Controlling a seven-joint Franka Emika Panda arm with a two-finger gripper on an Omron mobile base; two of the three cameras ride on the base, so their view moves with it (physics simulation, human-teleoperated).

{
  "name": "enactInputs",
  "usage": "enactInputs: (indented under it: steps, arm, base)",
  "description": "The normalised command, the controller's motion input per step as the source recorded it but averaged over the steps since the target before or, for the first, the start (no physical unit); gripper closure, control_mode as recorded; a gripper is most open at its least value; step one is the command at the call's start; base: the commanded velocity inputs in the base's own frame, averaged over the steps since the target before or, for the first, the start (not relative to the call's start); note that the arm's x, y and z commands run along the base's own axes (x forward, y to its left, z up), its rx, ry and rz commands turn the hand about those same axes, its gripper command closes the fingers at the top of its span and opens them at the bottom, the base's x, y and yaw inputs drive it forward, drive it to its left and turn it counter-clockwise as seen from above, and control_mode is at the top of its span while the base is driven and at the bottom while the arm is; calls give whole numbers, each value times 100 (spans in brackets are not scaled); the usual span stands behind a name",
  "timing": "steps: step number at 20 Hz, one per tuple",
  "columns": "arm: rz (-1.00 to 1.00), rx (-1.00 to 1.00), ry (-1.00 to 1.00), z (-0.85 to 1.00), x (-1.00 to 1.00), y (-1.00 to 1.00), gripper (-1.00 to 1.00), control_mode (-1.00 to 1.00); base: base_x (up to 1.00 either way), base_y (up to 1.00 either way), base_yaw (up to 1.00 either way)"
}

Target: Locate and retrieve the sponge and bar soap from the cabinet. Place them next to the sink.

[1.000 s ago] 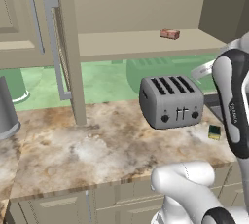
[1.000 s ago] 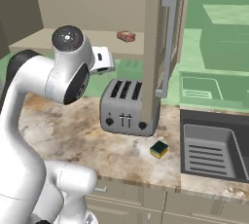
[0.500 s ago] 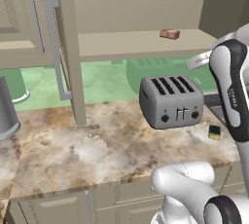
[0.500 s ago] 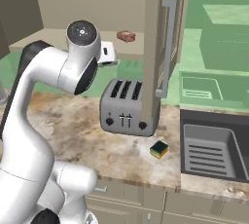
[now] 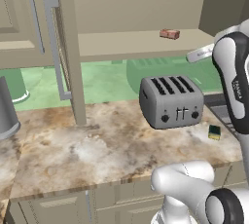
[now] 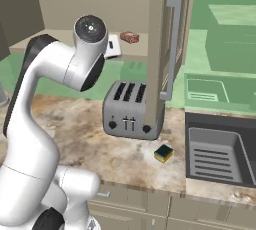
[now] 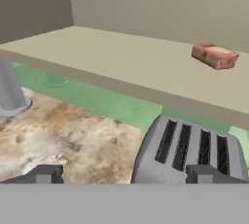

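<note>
The bar soap (image 5: 169, 34) (image 6: 129, 37) (image 7: 215, 55), a pinkish-brown block, lies on the open cabinet's shelf (image 5: 116, 44) (image 7: 112, 57). My gripper (image 5: 197, 55) (image 6: 113, 47) (image 7: 124, 177) hovers open just in front of the shelf edge, short of the soap and above the toaster, with nothing between its fingers. The yellow-and-green sponge (image 5: 214, 131) (image 6: 163, 153) rests on the counter, between the toaster and the sink (image 6: 216, 155).
A silver four-slot toaster (image 5: 170, 101) (image 6: 128, 114) (image 7: 188, 156) stands right under my hand. The tall open cabinet door (image 5: 66, 47) (image 6: 161, 49) hangs over the counter. A grey canister (image 5: 7, 112) (image 7: 9, 91) stands at the left.
My arm has lifted and the hand has risen from toaster height to the shelf edge. Soap and sponge have stayed put.
</note>
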Motion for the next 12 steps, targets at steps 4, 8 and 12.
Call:
enactInputs:
  steps: [4, 8, 12]
  arm:
    - [6, -2, -15, 11, 10, 0, -100, -100]
    - [6, -1, -17, 9, 18, 0, -100, -100]
    - [3, -2, -15, 6, 24, 6, -100, -100]
  base:
    - [0, 0, 0]
    - [0, 0, 0]
    - [0, 0, 0]
